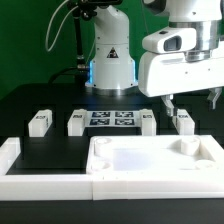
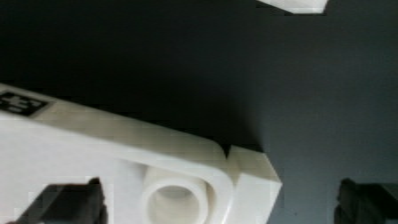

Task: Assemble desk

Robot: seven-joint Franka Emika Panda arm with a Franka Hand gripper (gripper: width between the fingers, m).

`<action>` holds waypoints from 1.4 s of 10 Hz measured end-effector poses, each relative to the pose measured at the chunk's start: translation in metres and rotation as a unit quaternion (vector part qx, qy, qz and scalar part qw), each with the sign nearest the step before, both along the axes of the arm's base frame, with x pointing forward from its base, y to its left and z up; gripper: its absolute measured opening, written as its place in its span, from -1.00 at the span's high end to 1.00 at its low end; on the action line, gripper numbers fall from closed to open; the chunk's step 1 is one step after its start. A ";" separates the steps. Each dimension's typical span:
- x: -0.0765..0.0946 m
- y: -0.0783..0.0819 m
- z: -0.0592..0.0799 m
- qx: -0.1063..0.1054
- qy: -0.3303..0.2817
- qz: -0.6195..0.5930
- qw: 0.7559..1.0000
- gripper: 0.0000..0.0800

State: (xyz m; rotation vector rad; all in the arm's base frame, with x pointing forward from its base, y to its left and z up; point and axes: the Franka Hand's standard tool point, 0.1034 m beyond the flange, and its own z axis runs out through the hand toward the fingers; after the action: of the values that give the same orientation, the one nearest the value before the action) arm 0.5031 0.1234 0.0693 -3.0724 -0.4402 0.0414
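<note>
The desk's wide white rimmed panel (image 1: 150,160) lies flat at the front of the black table, with round sockets in its corners. A row of small white leg blocks stands behind it: two (image 1: 40,122) (image 1: 77,122) on the exterior view's left and two (image 1: 147,122) (image 1: 183,120) on its right. My gripper (image 1: 191,102) hangs open above the panel's far corner on the exterior view's right, holding nothing. In the wrist view that panel corner (image 2: 125,140) and its socket (image 2: 178,195) sit between the dark fingertips (image 2: 63,205) of the gripper (image 2: 217,205). A leg block's edge (image 2: 294,5) shows beyond.
The marker board (image 1: 112,120) lies flat between the inner leg blocks. Long white bars (image 1: 12,158) edge the table at the exterior view's left and front. The robot base (image 1: 110,55) stands at the back centre.
</note>
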 end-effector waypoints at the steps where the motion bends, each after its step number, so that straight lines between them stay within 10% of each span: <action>1: 0.001 0.000 0.000 0.000 -0.001 0.000 1.000 -0.62; 13: -0.007 0.000 -0.001 -0.009 0.033 -0.015 0.999 -0.62; 14: -0.040 -0.008 -0.007 -0.036 0.140 -0.029 0.989 -0.62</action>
State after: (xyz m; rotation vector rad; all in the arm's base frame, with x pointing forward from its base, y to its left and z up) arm 0.4632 0.1158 0.0624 -3.0787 -0.3392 0.4899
